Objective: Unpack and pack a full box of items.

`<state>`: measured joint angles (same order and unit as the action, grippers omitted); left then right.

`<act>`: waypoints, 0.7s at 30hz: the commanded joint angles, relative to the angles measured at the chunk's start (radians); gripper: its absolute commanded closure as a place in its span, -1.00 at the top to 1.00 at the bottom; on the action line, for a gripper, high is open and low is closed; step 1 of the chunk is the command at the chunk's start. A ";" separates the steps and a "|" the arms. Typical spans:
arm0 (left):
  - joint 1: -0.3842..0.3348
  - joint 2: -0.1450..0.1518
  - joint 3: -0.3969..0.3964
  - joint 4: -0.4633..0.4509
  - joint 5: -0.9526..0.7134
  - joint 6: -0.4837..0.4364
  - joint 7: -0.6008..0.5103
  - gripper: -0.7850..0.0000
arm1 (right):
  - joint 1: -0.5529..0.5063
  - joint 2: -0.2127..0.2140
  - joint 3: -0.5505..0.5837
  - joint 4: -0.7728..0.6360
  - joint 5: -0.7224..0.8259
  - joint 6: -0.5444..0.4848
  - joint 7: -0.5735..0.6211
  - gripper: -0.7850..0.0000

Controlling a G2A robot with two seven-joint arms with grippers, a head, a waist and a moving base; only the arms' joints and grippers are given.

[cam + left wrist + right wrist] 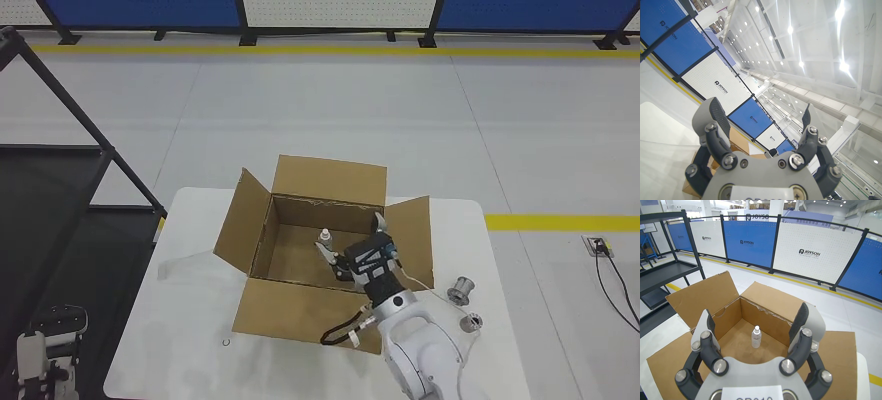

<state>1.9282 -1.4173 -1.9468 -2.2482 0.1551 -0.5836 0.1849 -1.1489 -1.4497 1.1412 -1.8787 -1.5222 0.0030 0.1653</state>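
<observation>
right wrist view: spray bottle [755, 339] upright inside open box [702, 296]; right gripper [755, 310] wide open, empty

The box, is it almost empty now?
Nearly, it seems. Two small round things already lie on the table beside the box. The right gripper hangs open above the box, holding nothing. One spray bottle stands inside, the only thing I can see there. After that, everything must be packed back in.

Brown cardboard box [290, 310], clear bottle [755, 340] w/ white cap, white table [180, 330], right tool [755, 308] grey w/ black ribbed pads [797, 321].
</observation>
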 commanded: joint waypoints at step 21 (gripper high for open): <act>0.000 0.000 0.000 0.000 0.000 0.000 0.000 1.00 | -0.487 0.090 0.704 -0.078 0.055 -0.373 0.012 1.00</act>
<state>1.9282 -1.4173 -1.9468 -2.2482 0.1551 -0.5836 0.1849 -1.6309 -1.3649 1.8295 -1.9878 -1.4695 -0.3108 0.1716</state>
